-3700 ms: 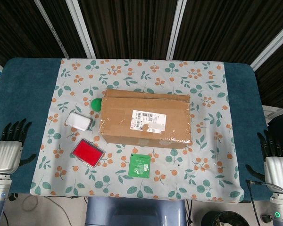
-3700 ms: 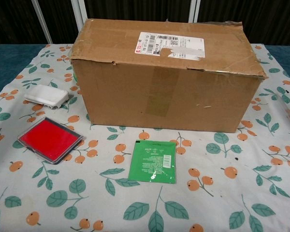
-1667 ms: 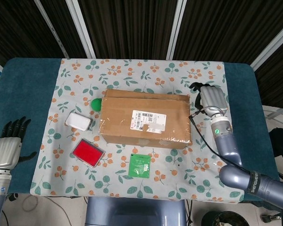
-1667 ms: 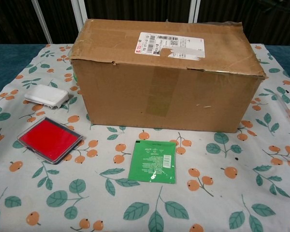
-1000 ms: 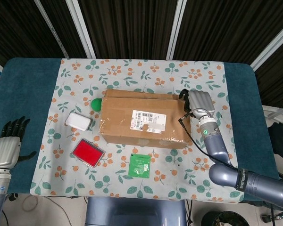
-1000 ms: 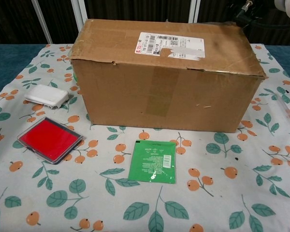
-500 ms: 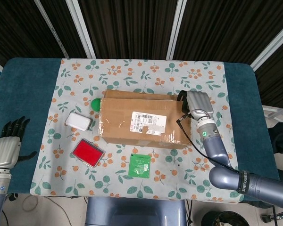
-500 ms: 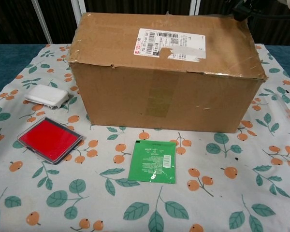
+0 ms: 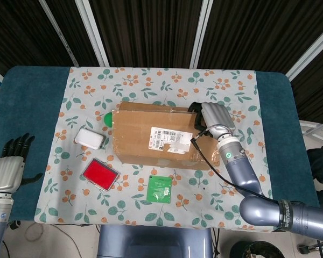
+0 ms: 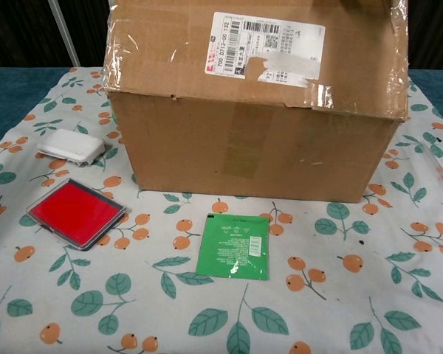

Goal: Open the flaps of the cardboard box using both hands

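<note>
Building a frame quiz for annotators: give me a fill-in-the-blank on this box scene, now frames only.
1. The robot's ____ hand is at the cardboard box.
2. The flat packet in front of the box is ____ in colour.
3. The clear case left of that packet holds a ____ insert.
4. The left hand holds ____.

Missing words: right; green; red; nothing

Brown cardboard box (image 9: 153,136), long and rectangular, in the middle of the floral cloth. White shipping label (image 9: 171,137) on the top face, with strips of clear tape (image 10: 295,82) across it. Top flap being lifted open. Seen from the chest view, sitting flat, with only the top face leaning toward the camera; far edge of the flap lifted, bottom of the box on the cloth.
</note>
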Available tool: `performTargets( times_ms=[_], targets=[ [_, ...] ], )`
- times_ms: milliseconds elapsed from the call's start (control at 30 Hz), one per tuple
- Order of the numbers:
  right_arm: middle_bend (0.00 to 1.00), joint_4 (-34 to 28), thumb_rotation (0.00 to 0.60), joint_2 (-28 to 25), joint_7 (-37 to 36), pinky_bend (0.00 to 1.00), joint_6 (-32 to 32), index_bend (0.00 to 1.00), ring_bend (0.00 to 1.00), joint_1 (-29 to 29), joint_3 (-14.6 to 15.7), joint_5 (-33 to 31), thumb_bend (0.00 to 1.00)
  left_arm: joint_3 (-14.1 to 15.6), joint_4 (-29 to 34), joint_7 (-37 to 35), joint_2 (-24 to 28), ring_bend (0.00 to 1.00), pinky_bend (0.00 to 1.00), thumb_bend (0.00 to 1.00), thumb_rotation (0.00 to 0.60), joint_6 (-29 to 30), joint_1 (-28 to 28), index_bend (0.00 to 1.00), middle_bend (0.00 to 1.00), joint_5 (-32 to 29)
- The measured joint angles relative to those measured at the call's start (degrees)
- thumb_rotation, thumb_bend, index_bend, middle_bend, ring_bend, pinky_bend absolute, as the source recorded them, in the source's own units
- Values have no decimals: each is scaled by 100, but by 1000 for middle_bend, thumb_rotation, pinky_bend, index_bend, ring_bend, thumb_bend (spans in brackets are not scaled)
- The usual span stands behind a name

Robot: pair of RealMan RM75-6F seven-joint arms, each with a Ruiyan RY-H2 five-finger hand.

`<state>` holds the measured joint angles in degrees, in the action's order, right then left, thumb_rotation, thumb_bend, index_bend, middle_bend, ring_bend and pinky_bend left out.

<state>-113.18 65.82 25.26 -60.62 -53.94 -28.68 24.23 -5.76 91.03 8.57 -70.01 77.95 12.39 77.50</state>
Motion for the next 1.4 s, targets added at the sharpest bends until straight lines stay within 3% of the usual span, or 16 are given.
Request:
performTargets(
  times_ms=[200,533,1000,1400],
  targets=[
    [573,-329,600,-177,-61,528,-119,491,560,-142,-124,-225,1000,6,-4,10,-5,0,0,38,600,10,1,0,0,12],
    [572,-1150,600,-818,30,530,-195,491,560,-509,-335,-1626,1000,16,-9,22,-15,0,0,38,600,20,0,0,0,26],
    [572,-1530,600,-1079,-11,532,-246,491,560,-913,-293,-2089,1000,20,-21,41,-33,0,0,38,600,31,3,0,0,39],
    [572,-2054,600,-1710,-218,537,166,491,560,-1248,-467,-2925,1000,31,-30,61,-47,0,0,38,600,26,8,0,0,44]
  ],
)
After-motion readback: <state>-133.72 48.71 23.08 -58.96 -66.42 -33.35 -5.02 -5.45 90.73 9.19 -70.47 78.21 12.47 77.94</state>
